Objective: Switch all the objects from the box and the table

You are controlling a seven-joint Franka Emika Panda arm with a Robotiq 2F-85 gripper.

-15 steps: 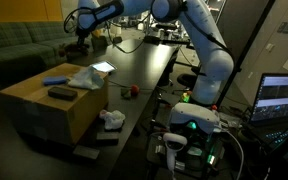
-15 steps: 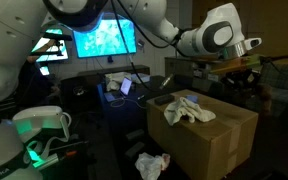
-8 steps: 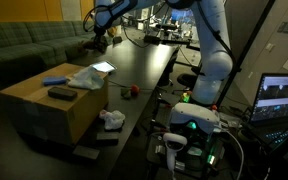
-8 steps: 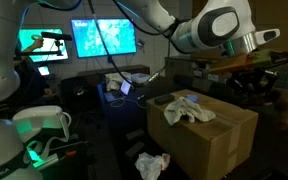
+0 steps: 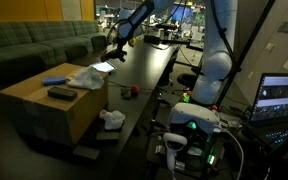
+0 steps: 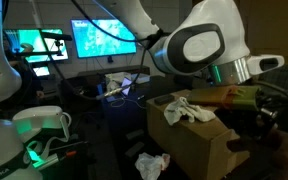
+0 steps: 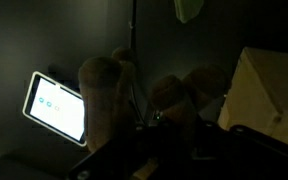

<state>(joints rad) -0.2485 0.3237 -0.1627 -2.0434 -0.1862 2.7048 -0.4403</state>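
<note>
- The long black table (image 5: 149, 75), matte and smooth, runs from the near end away to the far end; its middle strip holds a few things between the box side and the right edge.
- The white arm (image 5: 216, 60) rises from its base at the near right, bends high and stretches out over the far left part of the table; in an exterior view its rounded joint (image 6: 206, 45) fills the frame above the box.
- The tan cardboard box (image 5: 44, 110), square-edged and cube-like, stands at the table's near left, well apart from the pincer; its top carries several objects (image 6: 199, 140).
- The gripper (image 5: 112, 47) hangs above the far table, near the lit tablet. Its jaws are drawn close together on a soft brown thing.
- A crumpled white cloth (image 5: 85, 76) lies on the box's right top corner, seen in both exterior views (image 6: 189, 108).
- A second white rag (image 5: 111, 119) lies bunched on the table at the foot of the box (image 6: 151, 165).
- A glowing tablet (image 5: 102, 67) lies flat on the table beyond the box (image 7: 56, 105).
- A dark flat block (image 5: 61, 93) rests on the box top.
- A flat blue item (image 5: 54, 79) lies just behind it on the box.
- A small red ball (image 5: 130, 91) sits beside a small dark item on the table's middle.
</note>
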